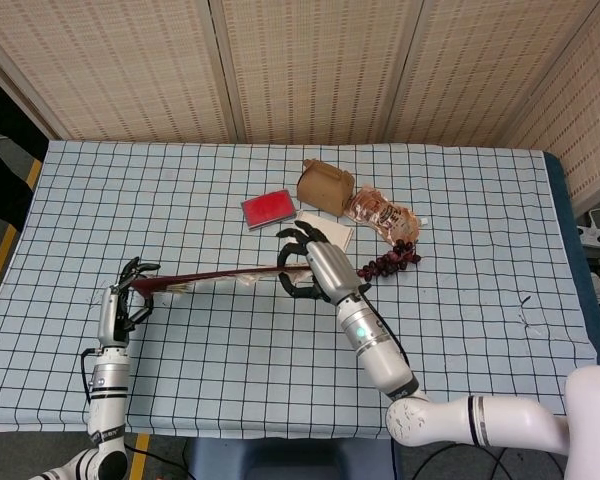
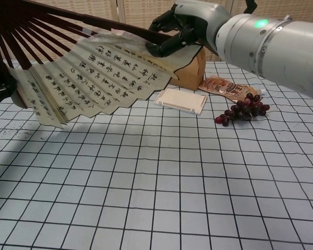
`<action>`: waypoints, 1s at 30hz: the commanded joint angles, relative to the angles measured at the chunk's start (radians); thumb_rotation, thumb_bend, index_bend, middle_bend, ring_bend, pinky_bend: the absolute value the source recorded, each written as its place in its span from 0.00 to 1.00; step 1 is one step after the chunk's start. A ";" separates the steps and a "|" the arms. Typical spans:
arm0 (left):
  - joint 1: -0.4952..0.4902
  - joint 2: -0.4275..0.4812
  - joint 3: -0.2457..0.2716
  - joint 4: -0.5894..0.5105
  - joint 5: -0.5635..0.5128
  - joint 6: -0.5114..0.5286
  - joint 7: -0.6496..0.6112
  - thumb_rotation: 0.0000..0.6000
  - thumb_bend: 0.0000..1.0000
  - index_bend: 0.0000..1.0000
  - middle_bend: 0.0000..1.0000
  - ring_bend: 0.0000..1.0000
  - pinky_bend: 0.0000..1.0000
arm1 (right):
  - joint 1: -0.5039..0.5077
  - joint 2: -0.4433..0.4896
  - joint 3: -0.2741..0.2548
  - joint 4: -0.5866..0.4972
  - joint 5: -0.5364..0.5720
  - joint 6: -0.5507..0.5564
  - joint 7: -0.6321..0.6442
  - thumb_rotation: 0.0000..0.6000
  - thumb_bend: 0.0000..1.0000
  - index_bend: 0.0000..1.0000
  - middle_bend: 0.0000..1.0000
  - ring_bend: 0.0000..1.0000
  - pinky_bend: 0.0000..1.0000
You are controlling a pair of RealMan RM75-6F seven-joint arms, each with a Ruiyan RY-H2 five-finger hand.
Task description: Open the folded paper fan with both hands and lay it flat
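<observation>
Chest view, paper fan half-spread, right hand gripping edge

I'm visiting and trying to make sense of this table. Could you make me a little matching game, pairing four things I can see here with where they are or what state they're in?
Things:
1. paper fan
2. grapes
3. red box
4. white tray

Places or states:
A. lying flat, just in front of the brown carton
B. partly spread, held up off the table by both hands
C. dark bunch beside the snack packet
D. left of the brown carton in the head view

Pairs: 1-B, 2-C, 3-D, 4-A
</observation>
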 commanded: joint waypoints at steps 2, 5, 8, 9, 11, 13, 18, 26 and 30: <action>-0.001 -0.002 0.001 0.006 0.004 0.004 0.005 1.00 0.75 0.77 0.32 0.06 0.07 | -0.019 0.040 -0.016 -0.029 -0.024 0.002 0.003 1.00 0.53 0.80 0.18 0.00 0.08; -0.001 -0.004 0.004 0.017 0.011 0.011 0.008 1.00 0.74 0.76 0.32 0.07 0.07 | -0.031 0.071 -0.029 -0.046 -0.048 0.005 0.002 1.00 0.53 0.80 0.18 0.00 0.08; 0.000 -0.003 0.008 0.025 0.018 0.018 0.011 1.00 0.73 0.74 0.32 0.07 0.07 | -0.045 0.103 -0.041 -0.068 -0.073 0.006 0.008 1.00 0.53 0.79 0.18 0.00 0.08; 0.000 -0.002 0.011 0.028 0.024 0.021 0.013 1.00 0.73 0.73 0.32 0.07 0.07 | -0.050 0.113 -0.046 -0.074 -0.082 0.006 0.009 1.00 0.53 0.79 0.18 0.00 0.08; 0.001 -0.004 0.019 0.040 0.039 0.034 0.021 1.00 0.73 0.70 0.31 0.07 0.07 | -0.063 0.138 -0.059 -0.088 -0.108 0.008 0.012 1.00 0.53 0.79 0.18 0.00 0.09; 0.002 -0.006 0.026 0.053 0.053 0.047 0.029 1.00 0.72 0.66 0.31 0.06 0.07 | -0.074 0.157 -0.072 -0.097 -0.133 0.013 0.012 1.00 0.53 0.79 0.18 0.00 0.09; 0.003 -0.018 0.042 0.082 0.078 0.071 0.043 1.00 0.70 0.57 0.29 0.05 0.07 | -0.103 0.205 -0.112 -0.120 -0.202 0.015 0.020 1.00 0.53 0.79 0.18 0.00 0.09; -0.005 -0.022 0.046 0.093 0.096 0.087 0.053 1.00 0.67 0.41 0.22 0.02 0.07 | -0.154 0.267 -0.168 -0.136 -0.381 0.065 0.024 1.00 0.53 0.79 0.18 0.00 0.09; -0.003 -0.019 0.046 0.068 0.084 0.077 0.041 1.00 0.66 0.36 0.19 0.01 0.07 | -0.171 0.290 -0.183 -0.141 -0.435 0.082 0.030 1.00 0.53 0.78 0.18 0.00 0.10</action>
